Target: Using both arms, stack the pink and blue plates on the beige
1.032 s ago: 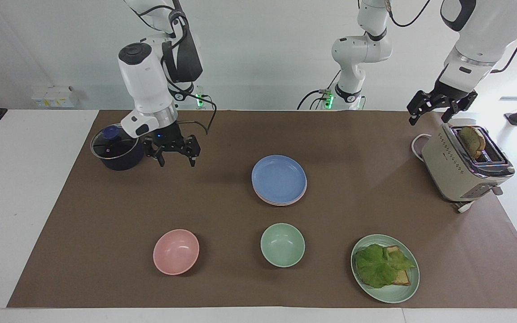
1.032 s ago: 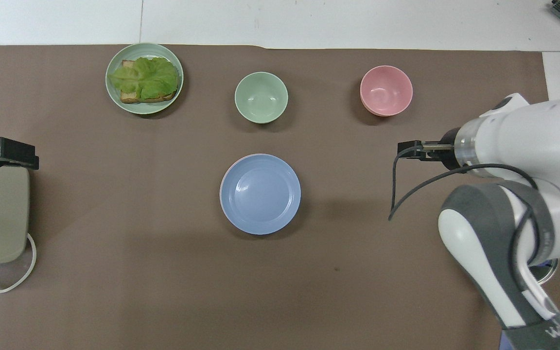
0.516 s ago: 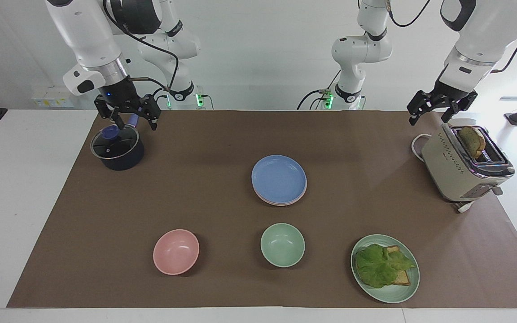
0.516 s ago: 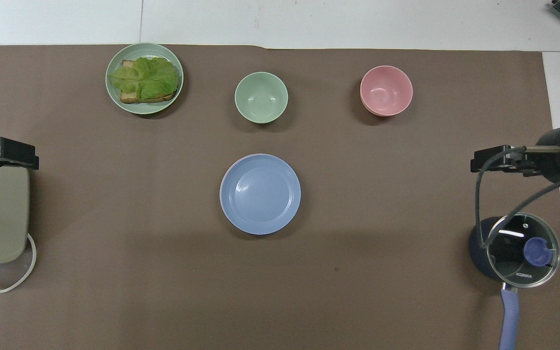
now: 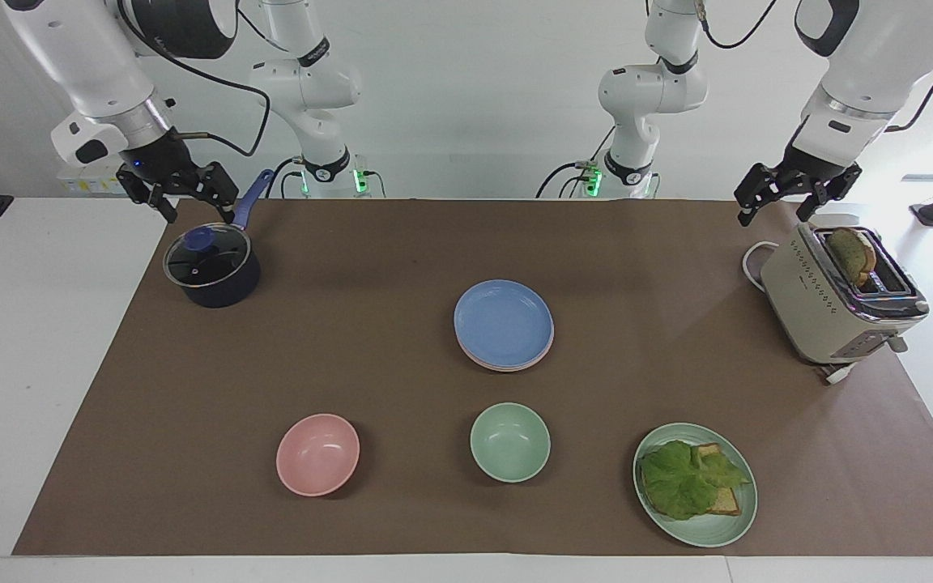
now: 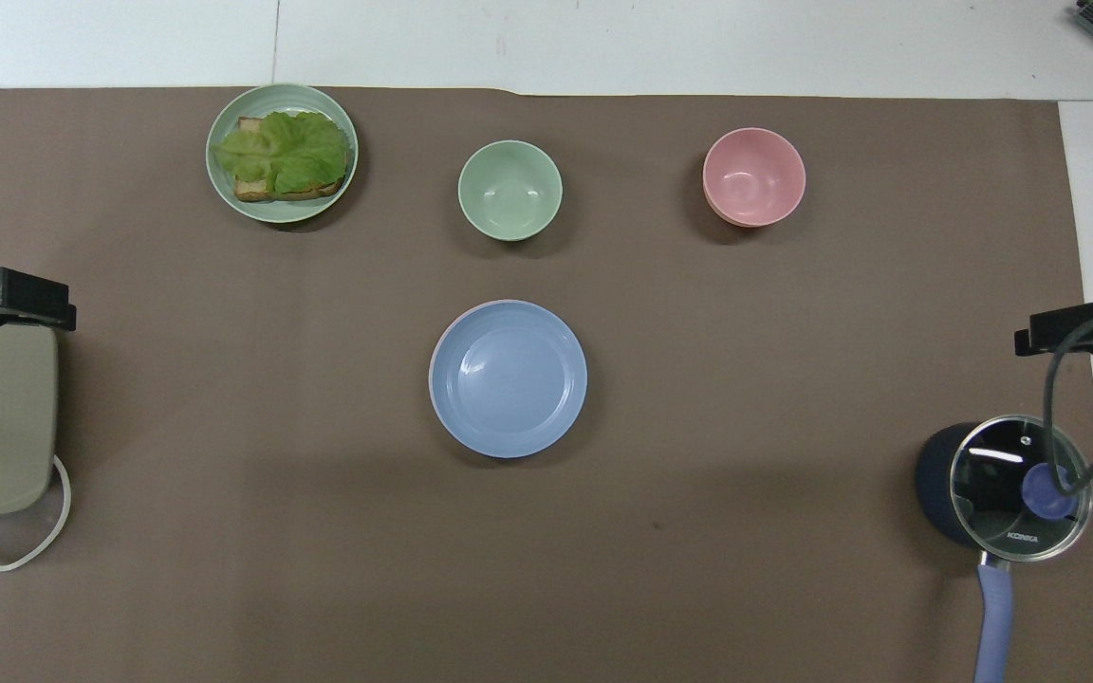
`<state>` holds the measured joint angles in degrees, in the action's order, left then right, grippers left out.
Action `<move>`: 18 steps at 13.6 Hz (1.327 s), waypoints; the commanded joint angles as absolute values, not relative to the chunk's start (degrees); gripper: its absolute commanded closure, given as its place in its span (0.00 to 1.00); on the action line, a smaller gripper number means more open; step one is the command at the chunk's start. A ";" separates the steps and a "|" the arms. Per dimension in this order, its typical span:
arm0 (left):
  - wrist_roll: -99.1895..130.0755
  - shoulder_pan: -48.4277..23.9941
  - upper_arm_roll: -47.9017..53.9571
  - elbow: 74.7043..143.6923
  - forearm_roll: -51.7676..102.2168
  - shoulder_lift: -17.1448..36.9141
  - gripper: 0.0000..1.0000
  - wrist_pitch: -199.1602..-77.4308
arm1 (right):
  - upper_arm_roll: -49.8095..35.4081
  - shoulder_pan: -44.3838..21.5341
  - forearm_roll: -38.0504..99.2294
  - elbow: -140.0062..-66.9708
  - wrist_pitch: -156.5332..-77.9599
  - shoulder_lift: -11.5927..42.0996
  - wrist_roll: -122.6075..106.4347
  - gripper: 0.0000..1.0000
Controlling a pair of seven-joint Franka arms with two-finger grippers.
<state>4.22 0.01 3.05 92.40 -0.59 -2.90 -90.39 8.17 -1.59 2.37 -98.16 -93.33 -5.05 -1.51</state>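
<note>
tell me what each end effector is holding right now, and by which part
Nothing is held. The left end effector hangs open above the toaster; the right end effector hangs open near the saucepan.

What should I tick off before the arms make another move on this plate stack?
1. Blue plate on top of the stack: ok.
2. Pink plate under it, only its rim showing: ok.
3. Beige plate at the bottom: cannot tell, hidden.
4. Left gripper open, holding nothing, over the toaster: ok.
5. Right gripper open, holding nothing, above the pot: ok.
</note>
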 commanded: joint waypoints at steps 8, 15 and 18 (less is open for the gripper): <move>3.69 0.26 3.08 92.64 -1.23 -3.25 0.00 -89.91 | 7.03 -2.11 -0.97 -90.35 -85.16 -6.50 -2.46 0.00; 3.69 0.18 3.08 92.64 -1.23 -3.25 0.00 -89.91 | 6.77 -3.95 -2.81 -93.25 -88.49 -6.68 -5.27 0.00; 3.69 0.26 3.16 92.64 -1.23 -3.25 0.00 -89.91 | 6.59 -4.91 -2.37 -93.77 -88.77 -6.59 -2.65 0.00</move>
<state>4.22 0.01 3.04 92.40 -0.59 -2.90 -90.38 6.98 -4.35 -1.54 -91.85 -87.69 -5.48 -4.02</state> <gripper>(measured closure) 0.000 0.000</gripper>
